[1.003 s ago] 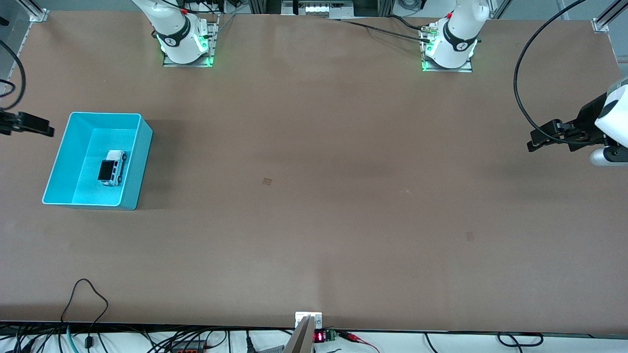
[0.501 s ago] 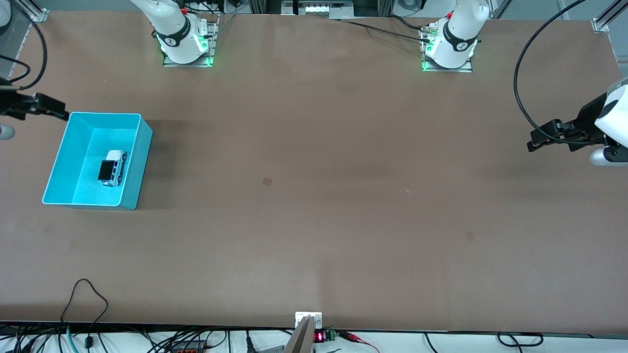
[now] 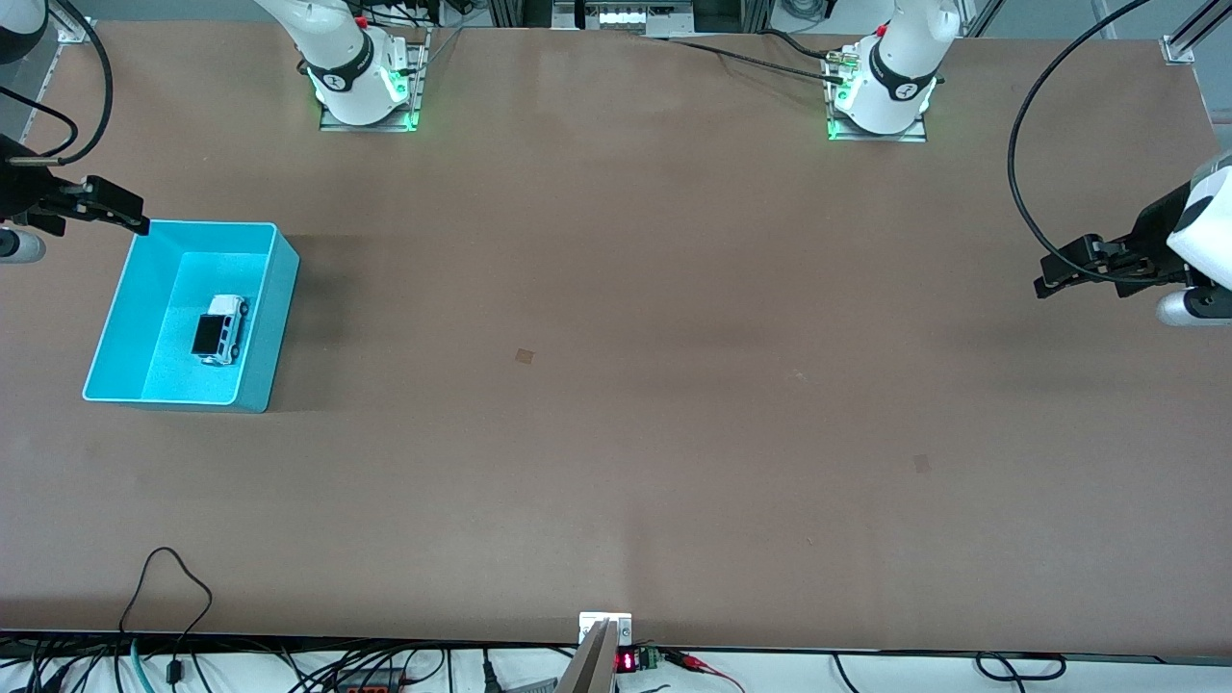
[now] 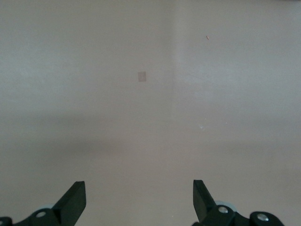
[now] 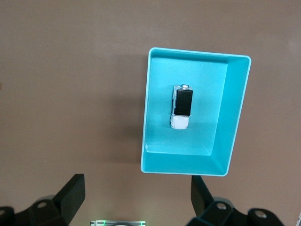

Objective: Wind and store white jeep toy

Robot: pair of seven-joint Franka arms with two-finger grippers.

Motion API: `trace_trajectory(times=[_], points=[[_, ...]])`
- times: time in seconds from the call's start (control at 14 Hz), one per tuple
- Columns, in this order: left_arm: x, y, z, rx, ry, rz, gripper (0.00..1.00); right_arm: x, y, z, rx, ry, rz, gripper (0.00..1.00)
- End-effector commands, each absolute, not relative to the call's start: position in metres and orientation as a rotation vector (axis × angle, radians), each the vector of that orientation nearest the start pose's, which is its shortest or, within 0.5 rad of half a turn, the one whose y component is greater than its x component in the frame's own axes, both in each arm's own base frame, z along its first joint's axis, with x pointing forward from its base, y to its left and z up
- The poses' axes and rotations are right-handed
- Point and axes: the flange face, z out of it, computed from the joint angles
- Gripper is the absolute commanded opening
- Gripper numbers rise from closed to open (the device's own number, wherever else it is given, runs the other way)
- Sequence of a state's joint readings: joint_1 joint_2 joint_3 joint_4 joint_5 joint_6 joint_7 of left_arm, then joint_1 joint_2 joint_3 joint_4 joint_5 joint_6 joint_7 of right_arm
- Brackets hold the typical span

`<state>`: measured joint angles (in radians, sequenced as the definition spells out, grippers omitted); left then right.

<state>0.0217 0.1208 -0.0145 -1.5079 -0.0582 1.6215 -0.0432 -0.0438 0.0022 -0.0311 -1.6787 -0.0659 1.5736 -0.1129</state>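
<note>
The white jeep toy point(image 3: 219, 328) with its black roof lies inside the cyan bin point(image 3: 275, 318) at the right arm's end of the table. It also shows in the right wrist view point(image 5: 181, 107), in the middle of the bin point(image 5: 233, 117). My right gripper point(image 3: 130, 217) is open and empty, up over the table just off the bin's corner that is farthest from the front camera. Its own view shows its jaws wide apart point(image 5: 136, 188). My left gripper point(image 3: 1049, 274) is open and empty and waits over the left arm's end of the table, with only bare table below it point(image 4: 138, 193).
The two arm bases point(image 3: 366, 91) point(image 3: 881, 101) stand along the table's edge farthest from the front camera. Cables point(image 3: 173, 597) lie at the near edge. A small dark mark point(image 3: 524, 355) sits mid-table.
My right gripper has moved from beside the bin's outer wall toward the bin's corner farthest from the front camera. The jeep, the bin and the left arm have not moved.
</note>
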Motion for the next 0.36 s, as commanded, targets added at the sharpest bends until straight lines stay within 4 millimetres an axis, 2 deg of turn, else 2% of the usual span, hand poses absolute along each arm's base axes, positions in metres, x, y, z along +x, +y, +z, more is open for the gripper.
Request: trace_trajectory(times=[0.0,0.29], points=[[0.5900,0.0007,0.5963,-3.184,-0.067,0.006,1.00,0.5505,-0.0456,0.5767,-3.183,-0.061,0.164,1.00],[0.5895,0.0007,0.5957,-3.184,-0.067,0.008,1.00,0.5501,-0.0454,0.5757,-3.180,-0.073,0.171,1.00]])
